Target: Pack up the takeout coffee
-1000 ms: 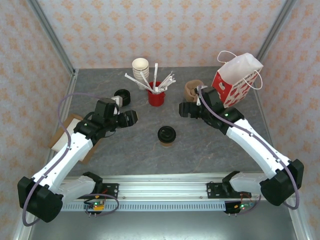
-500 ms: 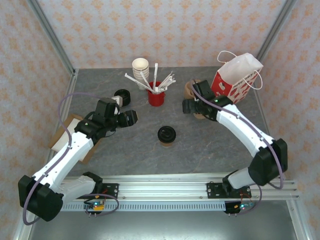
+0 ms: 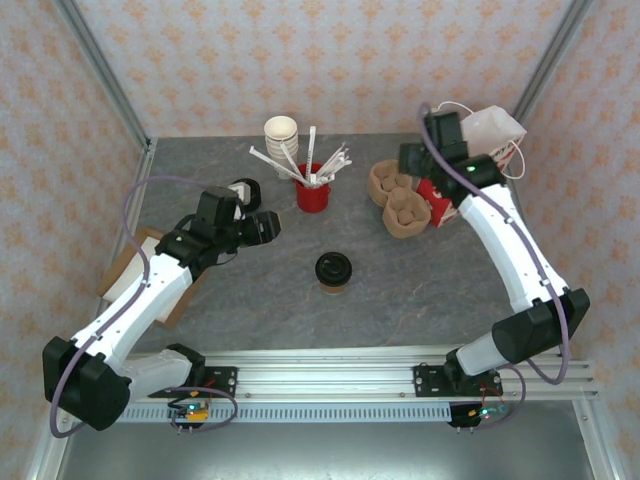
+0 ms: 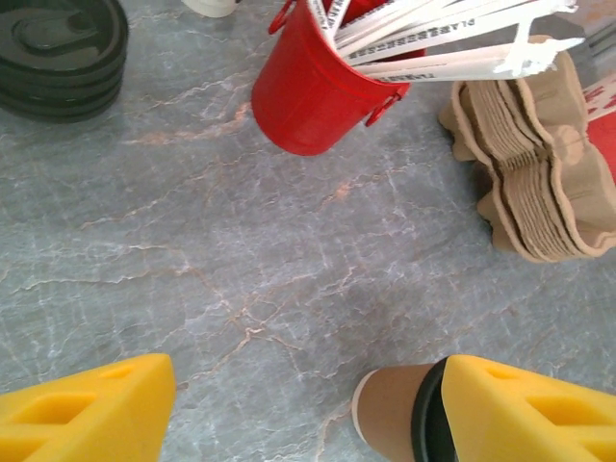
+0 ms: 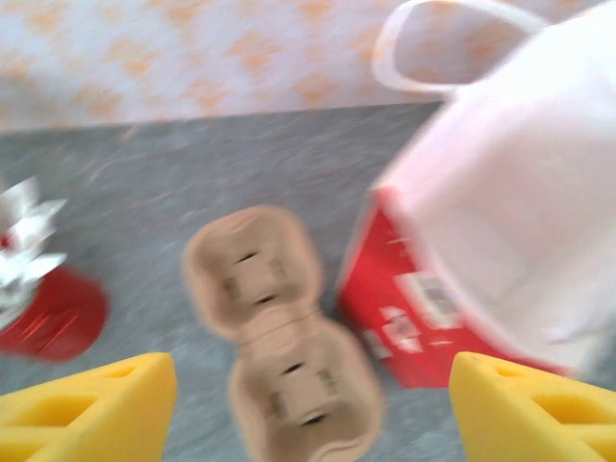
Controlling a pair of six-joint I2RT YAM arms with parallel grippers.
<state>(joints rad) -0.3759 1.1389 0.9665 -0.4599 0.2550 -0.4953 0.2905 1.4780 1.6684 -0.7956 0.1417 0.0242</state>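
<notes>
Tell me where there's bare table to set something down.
Bare table runs along the near edge, in front of the takeout coffee and to its right. The back left corner, left of the cream cups, is free too. Crowded: around the red bucket, cup carriers and bag.

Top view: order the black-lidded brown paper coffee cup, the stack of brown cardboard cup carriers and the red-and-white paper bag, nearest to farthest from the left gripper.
1. Black-lidded brown paper coffee cup, mid-table, just right of the left gripper.
2. Stack of brown cardboard cup carriers, farther right.
3. Red-and-white paper bag, far right corner.
</notes>
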